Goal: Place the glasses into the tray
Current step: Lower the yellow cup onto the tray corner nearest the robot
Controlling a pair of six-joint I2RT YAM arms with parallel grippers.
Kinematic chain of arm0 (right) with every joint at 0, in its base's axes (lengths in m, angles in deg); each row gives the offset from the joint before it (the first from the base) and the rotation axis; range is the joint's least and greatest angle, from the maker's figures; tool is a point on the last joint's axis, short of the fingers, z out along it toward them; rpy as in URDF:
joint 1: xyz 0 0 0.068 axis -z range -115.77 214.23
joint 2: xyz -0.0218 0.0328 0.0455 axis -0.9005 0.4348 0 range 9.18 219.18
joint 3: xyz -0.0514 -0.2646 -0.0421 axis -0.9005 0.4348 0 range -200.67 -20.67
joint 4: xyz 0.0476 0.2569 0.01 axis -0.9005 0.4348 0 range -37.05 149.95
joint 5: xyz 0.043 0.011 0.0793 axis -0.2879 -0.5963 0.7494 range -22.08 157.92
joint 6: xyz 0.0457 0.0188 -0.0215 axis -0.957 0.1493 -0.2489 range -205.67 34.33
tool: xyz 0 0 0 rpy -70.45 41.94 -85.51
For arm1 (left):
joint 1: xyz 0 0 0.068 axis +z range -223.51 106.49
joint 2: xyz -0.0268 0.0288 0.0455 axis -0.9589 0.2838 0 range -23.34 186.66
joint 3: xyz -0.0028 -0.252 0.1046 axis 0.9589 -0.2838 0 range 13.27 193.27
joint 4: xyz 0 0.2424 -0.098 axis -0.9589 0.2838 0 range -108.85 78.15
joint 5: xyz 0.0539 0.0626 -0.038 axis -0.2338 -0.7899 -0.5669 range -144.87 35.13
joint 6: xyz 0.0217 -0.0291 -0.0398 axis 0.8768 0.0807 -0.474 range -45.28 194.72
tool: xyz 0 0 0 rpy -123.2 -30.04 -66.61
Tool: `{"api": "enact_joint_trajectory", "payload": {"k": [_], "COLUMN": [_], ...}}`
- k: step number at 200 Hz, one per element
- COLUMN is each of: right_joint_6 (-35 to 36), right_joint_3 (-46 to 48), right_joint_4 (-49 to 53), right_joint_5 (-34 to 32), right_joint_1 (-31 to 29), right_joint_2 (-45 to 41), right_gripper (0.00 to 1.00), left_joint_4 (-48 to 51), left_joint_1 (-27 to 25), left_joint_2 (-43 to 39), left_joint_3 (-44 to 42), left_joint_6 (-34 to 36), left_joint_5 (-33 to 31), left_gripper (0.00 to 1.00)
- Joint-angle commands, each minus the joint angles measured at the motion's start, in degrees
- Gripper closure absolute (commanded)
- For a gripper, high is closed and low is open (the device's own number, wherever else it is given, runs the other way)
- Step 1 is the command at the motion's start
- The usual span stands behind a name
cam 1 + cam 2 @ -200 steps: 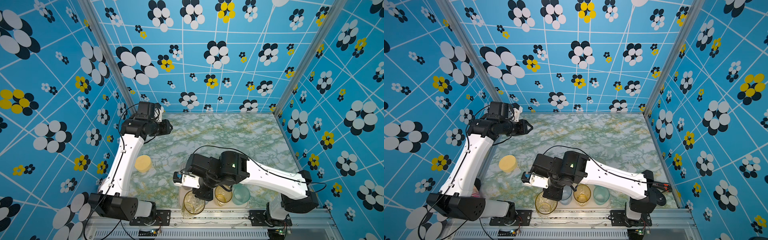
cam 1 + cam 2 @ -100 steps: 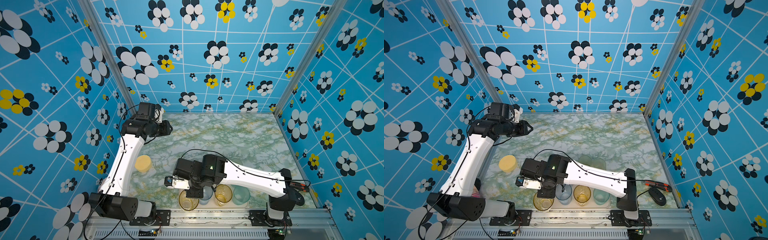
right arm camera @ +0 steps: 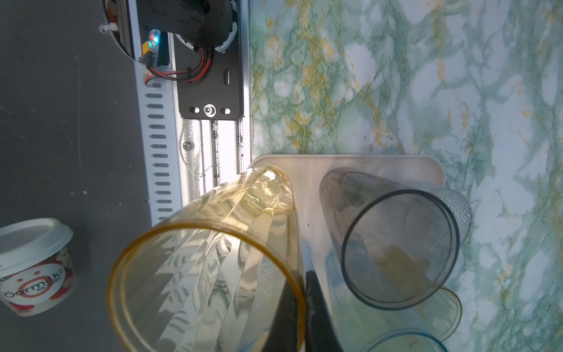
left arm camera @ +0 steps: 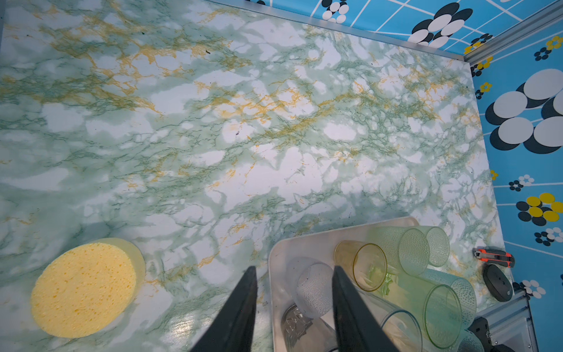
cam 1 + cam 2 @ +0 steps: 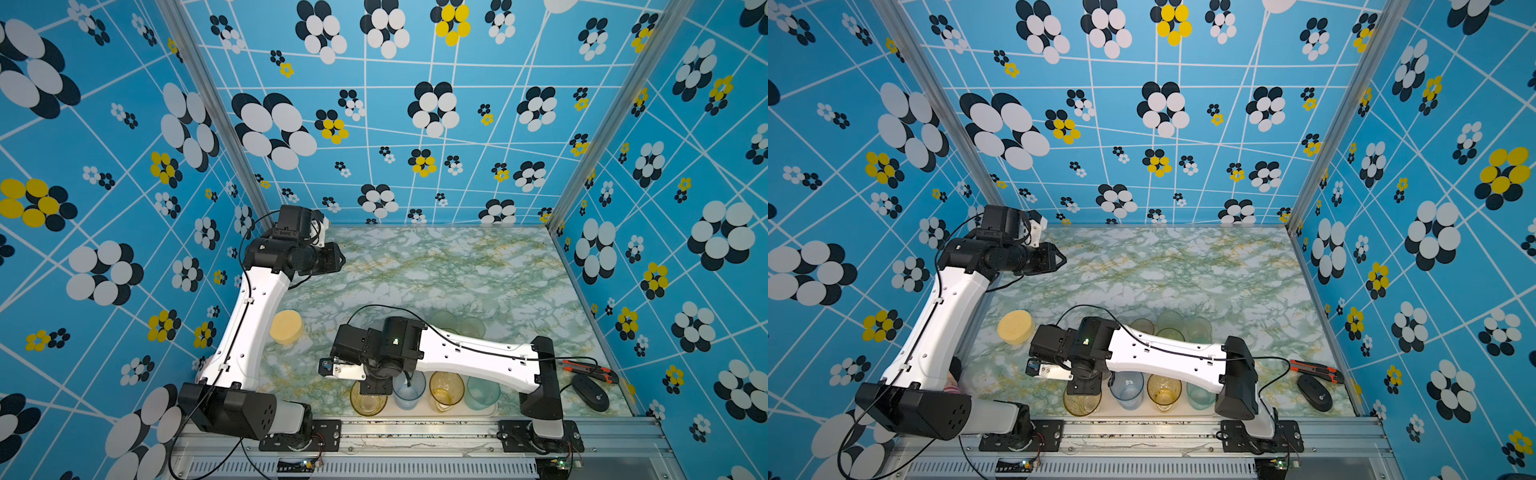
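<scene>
Here the right gripper pinches an amber glass in the tray, near left corner, while the left gripper hangs spread, far left.

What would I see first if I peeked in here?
The bright blue walls covered in big flowers jump out first. Then the colourful glasses standing in the tray at the front edge, with the right arm's fingers pinching a yellow glass. A round yellow sponge lies to the left.
</scene>
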Motion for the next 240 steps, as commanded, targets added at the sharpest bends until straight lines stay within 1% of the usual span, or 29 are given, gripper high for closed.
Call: {"api": "enact_joint_trajectory", "payload": {"k": [1,19,156,240], "right_joint_6": [1.01,1.18,1.28,1.36], "right_joint_3": [1.03,1.73,5.00,5.35], "right_joint_4": [-1.36,-1.84,-4.30,-4.57], "right_joint_5": [-2.37,-3.18,-0.32,1.28], "right_joint_1": [-0.31,-0.13,1.40,2.29], "right_joint_2": [0.81,1.23,1.35,1.51], "right_gripper": [1.00,1.00,1.00,0.94], "left_joint_4": [1.09,1.11,1.15,1.60], "left_joint_1": [0.43,0.39,0.48,0.48], "left_joint_2": [0.66,0.83,2.46,3.99], "left_joint_3": [-0.37,-0.63,-0.93,0.39], "left_joint_6": [1.44,1.63,2.38,2.95], "left_joint_5": [-0.63,-0.75,-0.89,-0.63], "left_gripper": [0.58,0.58,0.58,0.58]}}
